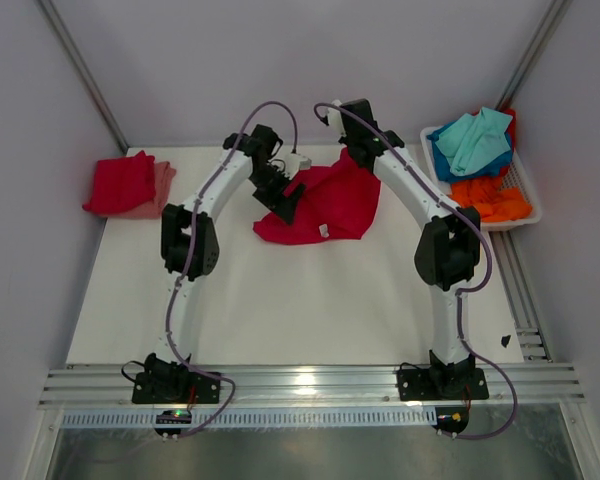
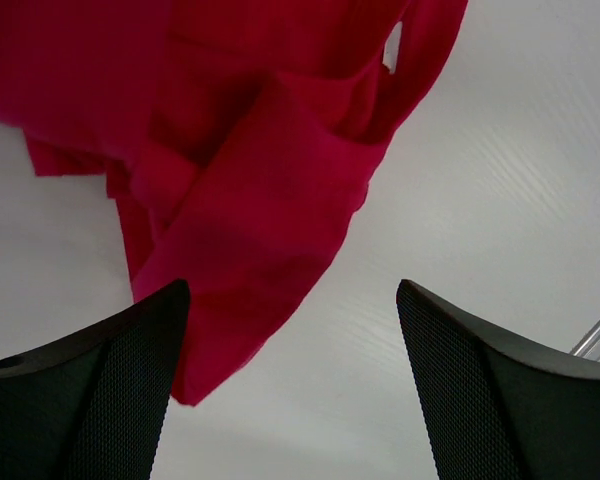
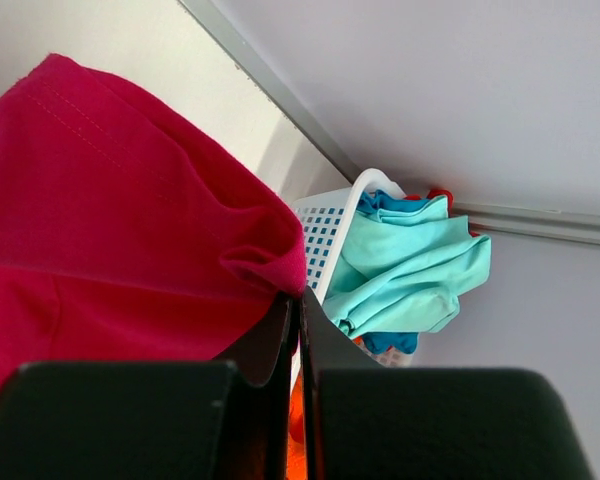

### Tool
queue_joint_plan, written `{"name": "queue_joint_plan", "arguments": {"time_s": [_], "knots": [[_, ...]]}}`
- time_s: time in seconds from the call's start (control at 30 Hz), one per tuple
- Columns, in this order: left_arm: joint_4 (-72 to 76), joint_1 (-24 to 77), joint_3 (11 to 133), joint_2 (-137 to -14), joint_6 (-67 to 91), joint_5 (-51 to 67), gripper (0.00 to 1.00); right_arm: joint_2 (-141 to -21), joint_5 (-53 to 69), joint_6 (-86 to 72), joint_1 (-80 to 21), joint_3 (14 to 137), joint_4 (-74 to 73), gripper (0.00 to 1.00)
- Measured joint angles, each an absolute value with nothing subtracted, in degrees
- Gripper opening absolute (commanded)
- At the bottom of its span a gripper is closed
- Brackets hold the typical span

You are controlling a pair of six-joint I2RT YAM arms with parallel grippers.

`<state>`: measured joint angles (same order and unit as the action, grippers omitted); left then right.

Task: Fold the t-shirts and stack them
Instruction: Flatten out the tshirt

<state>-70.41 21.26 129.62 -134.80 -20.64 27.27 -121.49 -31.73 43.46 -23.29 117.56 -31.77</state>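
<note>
Two folded t-shirts [image 1: 122,185] stacked; my right jaws clamp the crimson t-shirt [image 1: 325,210], left jaws gape apart beside it (basket [image 1: 527,188] holds more, unfolded).

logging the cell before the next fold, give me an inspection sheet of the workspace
surface: white table, no stains seen
job's things: crimson t-shirt centre back, one edge lifted; folded stack far left, crimson on salmon pink; teal t-shirt, blue t-shirt and orange t-shirt in the white basket far right
clutter: small dark scrap by the right edge
grippers: left gripper open over the crimson t-shirt; right gripper fingers shut on it
cables: purple cables looped along both arms
surroundings: pale walls; metal rails at the near edge
</note>
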Motion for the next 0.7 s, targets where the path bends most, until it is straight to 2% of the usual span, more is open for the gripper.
{"name": "queue_joint_plan", "arguments": {"time_s": [0.43,0.47,0.5,0.53,0.57,0.6,0.7], "knots": [[-69.3,22.6,131.2,-139.0,-21.2,27.4,0.86,-121.7,-31.2,42.1,-23.3,117.6,-33.1,0.03],[-69.1,22.6,131.2,-139.0,-21.2,27.4,0.81,-121.7,-31.1,42.1,-23.3,117.6,-33.1,0.03],[-68.8,22.6,130.9,-139.0,-21.1,27.2,0.70,-121.7,-31.0,42.0,-23.3,117.6,-33.1,0.03],[-68.6,22.6,130.7,-139.0,-21.0,27.1,0.51,-121.7,-30.9,41.9,-23.3,117.6,-33.1,0.03],[-68.6,22.6,130.4,-139.0,-21.0,27.1,0.05,-121.7,-30.9,41.9,-23.3,117.6,-33.1,0.03],[-68.8,22.6,130.4,-139.0,-21.3,27.1,0.00,-121.7,-30.8,41.9,-23.3,117.6,-33.1,0.03],[-69.6,22.6,130.5,-139.0,-23.0,27.0,0.00,-121.9,-30.7,41.9,-23.3,117.6,-33.2,0.03]]}}
